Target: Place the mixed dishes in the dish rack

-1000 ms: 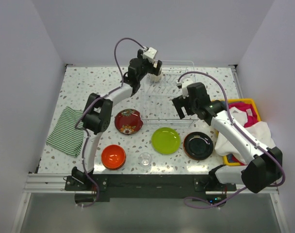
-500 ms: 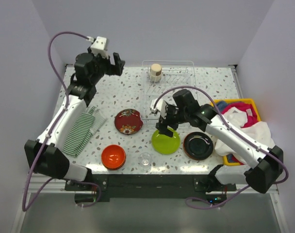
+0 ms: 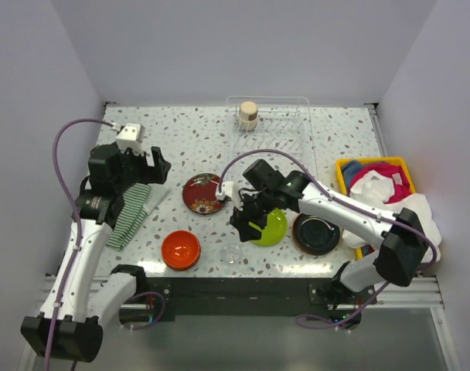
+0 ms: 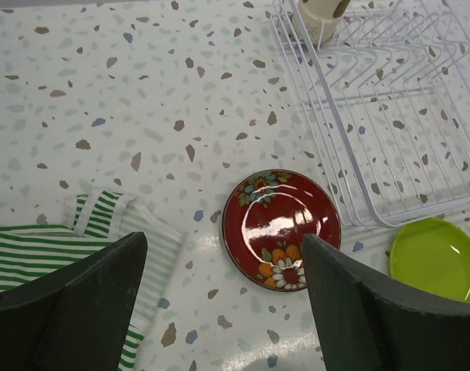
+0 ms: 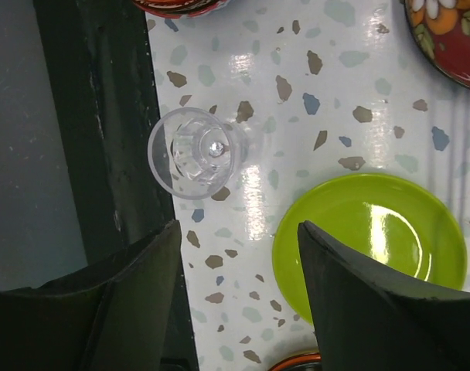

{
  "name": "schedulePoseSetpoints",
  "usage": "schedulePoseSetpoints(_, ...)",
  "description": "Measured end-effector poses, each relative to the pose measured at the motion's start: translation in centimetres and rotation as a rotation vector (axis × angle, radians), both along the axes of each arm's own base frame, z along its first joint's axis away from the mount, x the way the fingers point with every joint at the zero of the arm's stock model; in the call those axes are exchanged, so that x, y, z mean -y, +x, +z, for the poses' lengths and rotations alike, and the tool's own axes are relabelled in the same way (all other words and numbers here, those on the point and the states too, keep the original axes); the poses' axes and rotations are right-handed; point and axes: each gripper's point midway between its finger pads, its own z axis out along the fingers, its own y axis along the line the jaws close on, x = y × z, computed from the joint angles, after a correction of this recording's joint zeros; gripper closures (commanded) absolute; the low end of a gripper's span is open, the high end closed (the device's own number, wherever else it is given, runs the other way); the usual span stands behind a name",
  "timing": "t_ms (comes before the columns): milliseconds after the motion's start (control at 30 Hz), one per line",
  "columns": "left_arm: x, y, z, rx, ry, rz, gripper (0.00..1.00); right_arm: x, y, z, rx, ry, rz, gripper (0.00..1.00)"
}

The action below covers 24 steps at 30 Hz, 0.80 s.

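The dish rack [image 3: 274, 139] stands at the back with a beige cup [image 3: 249, 114] in its far left corner. On the table lie the dark red plate [image 3: 203, 193], lime green plate [image 3: 271, 227], black plate [image 3: 317, 233], orange bowl [image 3: 180, 249] and glass cup [image 3: 232, 253]. My left gripper [image 3: 156, 167] is open and empty, high above the cloth's edge, left of the red plate [image 4: 281, 228]. My right gripper [image 3: 246, 220] is open and empty, over the gap between the glass cup [image 5: 196, 152] and the lime plate [image 5: 370, 243].
A green-white striped cloth [image 3: 131, 209] lies at the left under my left arm. A yellow bin [image 3: 378, 182] of coloured cloths stands at the right edge. The glass cup stands close to the table's dark front rail [image 5: 103, 116].
My left arm has swung from the rack to the back left corner, then down and nearer over the cloth. My right gripper has moved from the rack's near edge to the lime plate's left rim.
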Motion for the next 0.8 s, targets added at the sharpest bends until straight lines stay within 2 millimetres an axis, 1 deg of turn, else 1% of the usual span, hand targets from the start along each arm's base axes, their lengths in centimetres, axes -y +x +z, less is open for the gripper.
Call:
schedulePoseSetpoints(100,-0.7,-0.7,0.9,0.025,-0.004,0.020,0.14,-0.6,-0.7,-0.8,-0.026,-0.022,0.009,0.37)
schedulePoseSetpoints(267,-1.7,-1.2,0.5,0.000,-0.012,0.057,0.14,-1.4,-1.5,-2.8,-0.031,-0.084,0.009,0.37)
schedulePoseSetpoints(367,-2.1,-1.3,0.4,-0.008,-0.020,0.076,0.14,-1.6,-1.3,-4.0,-0.025,-0.125,-0.011,0.37)
schedulePoseSetpoints(500,-2.7,-1.4,0.7,-0.002,-0.036,0.098,0.14,-1.6,-0.6,-5.3,-0.015,-0.165,-0.042,0.39)
schedulePoseSetpoints(600,-3.1,-1.5,1.0,0.005,-0.049,0.116,0.14,-1.7,-0.2,-6.1,-0.008,-0.178,-0.060,0.43)
schedulePoseSetpoints(800,-3.2,-1.7,1.2,0.006,-0.092,0.127,0.14,-1.7,-0.7,-7.2,-0.017,-0.191,-0.061,0.51)
